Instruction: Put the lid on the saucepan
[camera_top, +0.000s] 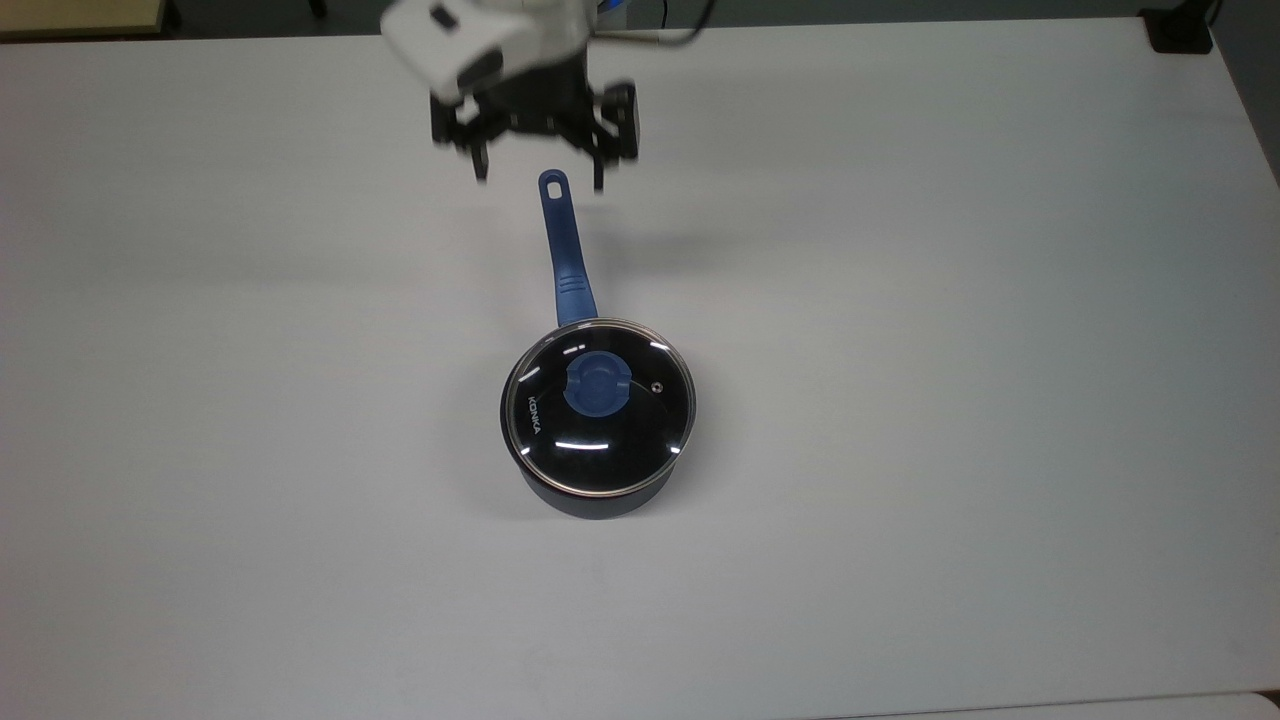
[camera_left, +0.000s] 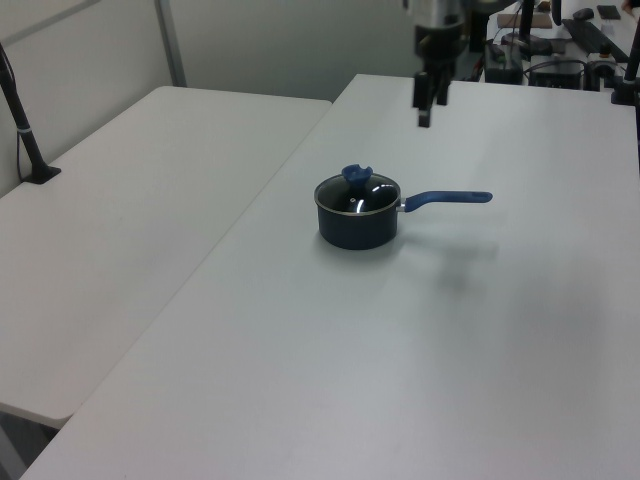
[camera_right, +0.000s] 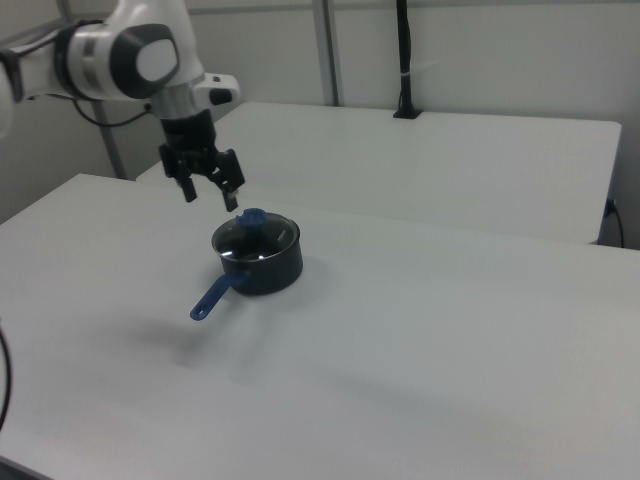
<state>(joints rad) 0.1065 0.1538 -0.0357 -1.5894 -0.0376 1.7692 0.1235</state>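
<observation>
The lid (camera_top: 598, 407) sat level on the saucepan (camera_top: 590, 495) (job apparently done); the gripper (camera_top: 538, 180) hung spread wide and empty at twelve o'clock, above the handle's end.

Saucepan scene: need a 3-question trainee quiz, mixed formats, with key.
1. True or false: the lid sits on the saucepan.
2. Multiple choice: the gripper is A) shut on the blue knob, B) open and raised away from the pan, C) shut on the blue handle.
3. Fill in: in the top view the handle points toward the view's ____.

Key: 1 true. 2 B: the fingers stand apart with nothing between them. 3 top.
</observation>
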